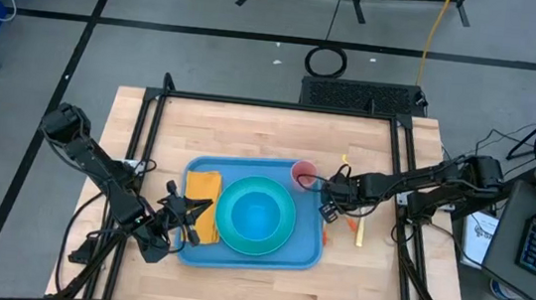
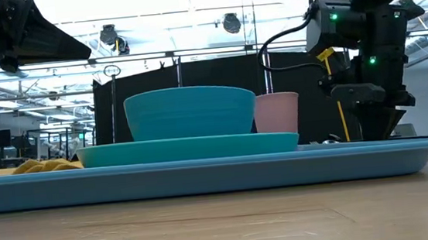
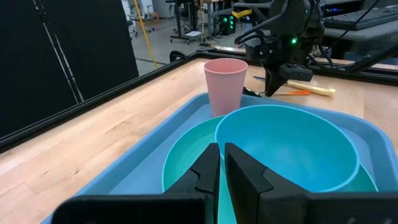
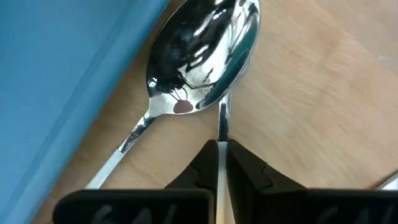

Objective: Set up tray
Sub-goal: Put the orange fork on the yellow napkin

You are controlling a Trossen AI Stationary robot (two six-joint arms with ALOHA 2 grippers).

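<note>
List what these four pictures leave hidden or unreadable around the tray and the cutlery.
- Spoon: right wrist view cuts off both handles at the frame's edge; the right hand covers one.
- Cutlery beside the tray: high view shows it too small to identify, partly under the right hand.
- Napkin: low view hides most behind the tray rim.
- Bowl and cup: insides unseen in the low view.

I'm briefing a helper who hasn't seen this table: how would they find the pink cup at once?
Start at the large light-blue tray in the middle of the wooden table. On it a teal bowl sits on a teal plate; the pink cup stands upright in the tray's corner just beyond them, near the right gripper. It is the only pink, tall, narrow item there.
</note>
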